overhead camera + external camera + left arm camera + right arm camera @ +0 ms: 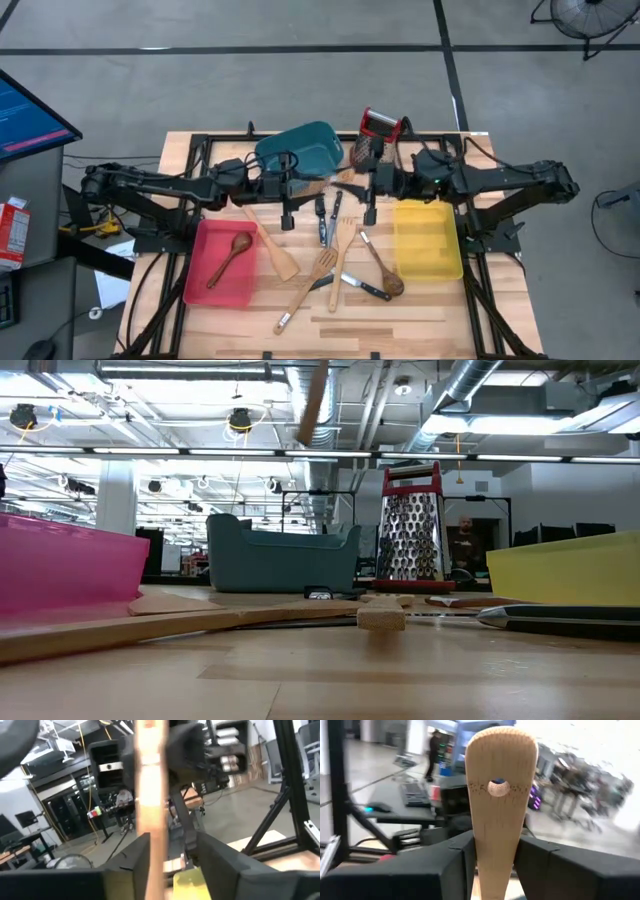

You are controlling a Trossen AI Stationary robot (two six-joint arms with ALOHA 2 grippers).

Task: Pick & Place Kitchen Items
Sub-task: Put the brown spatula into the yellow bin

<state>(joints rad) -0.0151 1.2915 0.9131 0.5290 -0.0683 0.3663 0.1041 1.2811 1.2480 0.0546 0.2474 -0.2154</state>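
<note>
Right wrist view: a pale wooden utensil (502, 795) is clamped below its holed handle end between the right jaws, with both fingers pressed against it. It is held high above the desk (330, 310), near the teal bin (300, 148). The same shaft is straddled by the left jaws, where a gap shows on one side, so they are judged open. A hand-over is suggested, presumably so the right arm can do the placing.

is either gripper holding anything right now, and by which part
A pale wooden utensil stands between the right gripper's fingers, held below its holed handle end. The left gripper has a wooden shaft between its fingers too; whether that one grips cannot be told.
</note>
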